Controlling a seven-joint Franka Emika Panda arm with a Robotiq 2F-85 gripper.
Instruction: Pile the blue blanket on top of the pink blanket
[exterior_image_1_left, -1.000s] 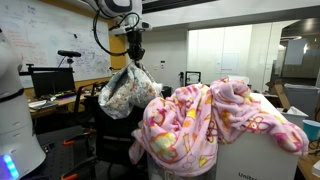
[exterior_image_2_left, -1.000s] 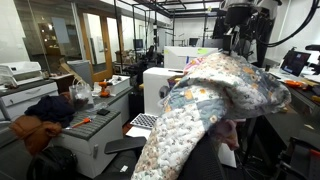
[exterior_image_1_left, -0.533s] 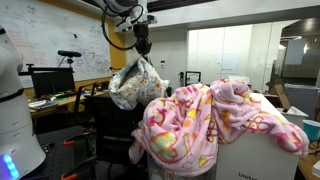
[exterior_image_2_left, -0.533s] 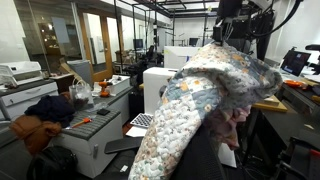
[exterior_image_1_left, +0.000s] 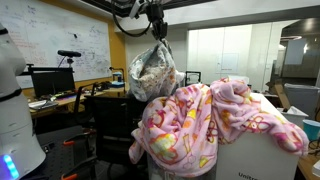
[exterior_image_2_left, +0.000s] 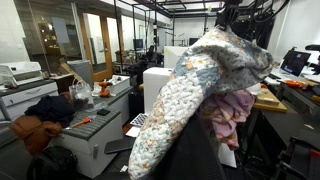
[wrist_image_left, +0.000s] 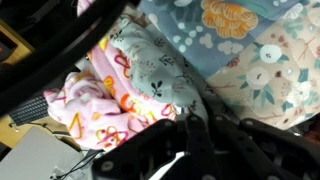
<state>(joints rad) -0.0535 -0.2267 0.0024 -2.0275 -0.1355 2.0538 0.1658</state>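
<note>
1. The blue blanket (exterior_image_1_left: 152, 72) hangs in the air as a gathered bundle. It is suspended from the gripper (exterior_image_1_left: 156, 30), which enters from 12 o'clock in an exterior view. The jaws are closed on the bundle's top. The fingertips are buried in the cloth, so their exact gap cannot be seen.
2. The pink blanket (exterior_image_1_left: 210, 120) lies at 4 o'clock from the bundle, draped over a white unit (exterior_image_1_left: 250, 160). The bundle's lower edge overlaps the pink blanket's upper left edge in this view. Whether the two touch cannot be told.
3. In an exterior view, the blue blanket (exterior_image_2_left: 200, 90) fills the foreground and covers most of the pink blanket (exterior_image_2_left: 240, 105), which shows only at 4 o'clock. The gripper is hard to make out against the dark frame at 12 o'clock.
4. The wrist view is mostly sharp. The blue blanket (wrist_image_left: 250, 50) sits at 1 o'clock, the pink blanket (wrist_image_left: 110, 100) at 9 o'clock. Dark gripper parts cross the lower edge.
5. A whiteboard (exterior_image_1_left: 70, 40) stands at 9 o'clock.
</note>
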